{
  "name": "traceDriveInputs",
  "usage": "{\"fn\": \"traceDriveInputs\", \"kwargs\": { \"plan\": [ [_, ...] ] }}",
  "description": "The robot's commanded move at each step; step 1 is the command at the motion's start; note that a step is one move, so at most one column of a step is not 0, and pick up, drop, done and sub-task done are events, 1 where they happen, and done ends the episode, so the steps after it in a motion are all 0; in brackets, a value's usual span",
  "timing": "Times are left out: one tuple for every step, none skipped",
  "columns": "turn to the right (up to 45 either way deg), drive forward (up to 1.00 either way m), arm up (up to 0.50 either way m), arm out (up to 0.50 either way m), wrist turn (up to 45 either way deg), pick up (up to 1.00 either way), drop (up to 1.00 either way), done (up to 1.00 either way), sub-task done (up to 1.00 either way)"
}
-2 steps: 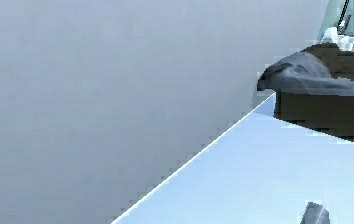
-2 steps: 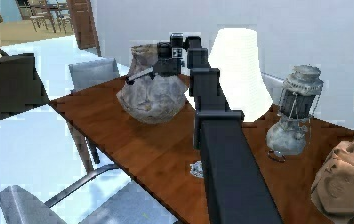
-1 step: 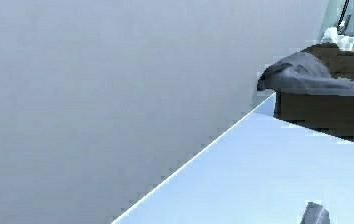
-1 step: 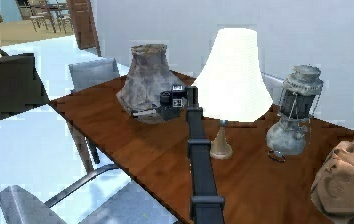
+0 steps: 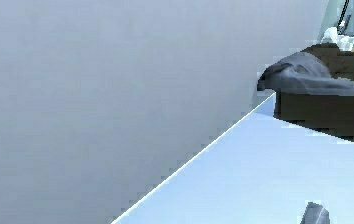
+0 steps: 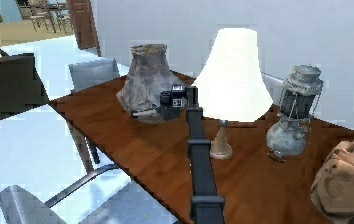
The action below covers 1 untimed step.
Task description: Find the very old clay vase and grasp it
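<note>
A weathered grey-brown clay vase [image 6: 147,80], wide at its foot and rough at its rim, stands on the dark wooden table [image 6: 135,150] in the arm side view. The arm's dark bar rises from the bottom edge to the gripper [image 6: 161,105], which lies at the vase's lower right side. I cannot tell whether the gripper touches the vase or holds anything.
A lamp with a white shade [image 6: 231,70] stands just right of the arm, and a metal lantern [image 6: 294,110] farther right. A brown object [image 6: 343,180] sits at the table's right end. Grey chairs [image 6: 93,72] flank the table. The forward view has a grey wall [image 5: 105,90] close ahead and dark furniture [image 5: 320,100] at the right.
</note>
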Motion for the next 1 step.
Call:
{"fn": "traceDriveInputs", "kwargs": {
  "plan": [
    [0.0,0.0,0.1,0.0,0.0,0.0,0.0,0.0,0.0]
  ]
}}
